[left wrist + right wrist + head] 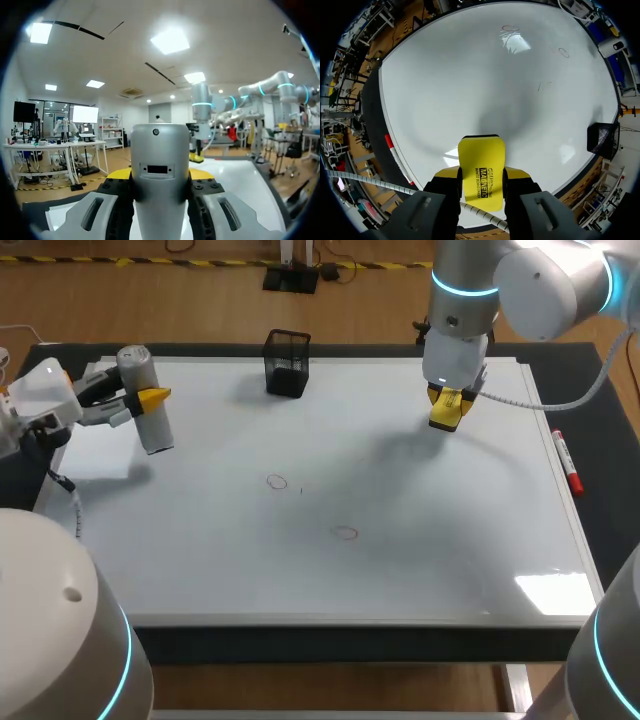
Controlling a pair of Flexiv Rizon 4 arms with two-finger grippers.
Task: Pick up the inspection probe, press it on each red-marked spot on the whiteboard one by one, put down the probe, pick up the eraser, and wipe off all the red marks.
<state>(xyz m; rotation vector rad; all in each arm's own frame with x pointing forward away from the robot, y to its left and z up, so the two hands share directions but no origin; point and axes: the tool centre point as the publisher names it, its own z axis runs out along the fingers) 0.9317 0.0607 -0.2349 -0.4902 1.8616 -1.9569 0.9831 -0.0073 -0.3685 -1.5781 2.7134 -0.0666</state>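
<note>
Nearest, at the near left corner, is the white base of the left arm (pixel 55 630) with its blue ring. Beyond it, over the far left corner of the board (pixel 400 580), the left tool (pixel 148 398) lies level and is clamped on the probe (pixel 143 400), a grey cylinder that stands nearly upright between the yellow tips. The head view does not show whether its lower end touches the board. In the left wrist view the probe (pixel 160 165) fills the gap of the left tool (pixel 160 175), with a finger pressed to each side. Further right, near the board's far edge, stands a black mesh cup (pixel 287 363). Near the board's middle are two small red marks, one ring (pixel 277 481) and another (pixel 345 532) closer to the near edge, with a tiny tick between them. Right of these, over the far right part, the right tool (pixel 450 410) points down and grips the yellow eraser (pixel 446 416) above its own shadow, clear of the board. The right wrist view shows the eraser (pixel 481 165) squeezed between the fingers of the right tool (pixel 481 176), the marks (pixel 563 51) well ahead and the cup (pixel 604 139) off to one side. A red marker (pixel 567 462) lies just beside the board's right edge, on the dark surface (pixel 612 530). The right arm (pixel 540 280) enters from the far right corner.
</note>
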